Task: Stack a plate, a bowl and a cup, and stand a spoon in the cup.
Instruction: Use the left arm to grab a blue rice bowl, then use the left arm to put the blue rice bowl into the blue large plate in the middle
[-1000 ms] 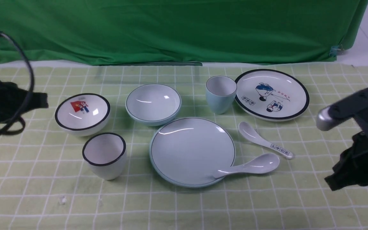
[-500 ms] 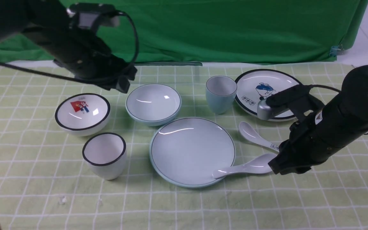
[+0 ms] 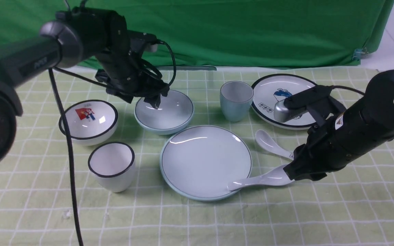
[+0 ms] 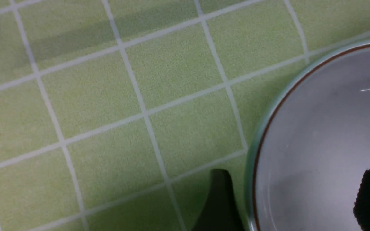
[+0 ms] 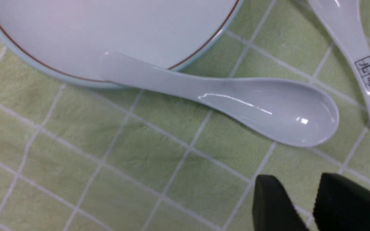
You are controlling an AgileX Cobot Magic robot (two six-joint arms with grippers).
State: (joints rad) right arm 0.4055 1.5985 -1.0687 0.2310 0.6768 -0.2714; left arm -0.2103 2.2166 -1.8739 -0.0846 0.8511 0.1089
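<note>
Bowl (image 3: 164, 114) stands left of centre on the checked cloth (image 3: 217, 218); the left gripper (image 3: 145, 100) straddles its rim, jaws wide, one finger inside, one outside, clasping nothing. To its right and nearer lies the plate (image 3: 200, 164), the cup (image 3: 236, 100) upright behind. The spoon (image 3: 268, 177) rests handle-tip on the plate's rim, the right gripper (image 5: 300, 184) just beside its scoop, jaws partly parted, empty.

The pale blue plate (image 3: 205, 160) lies flat. Behind it the bowl (image 3: 169, 116) and cup (image 3: 235, 102) stand upright, apart. The white spoon (image 3: 265, 178) lies bowl-up, handle on the plate's rim.
</note>
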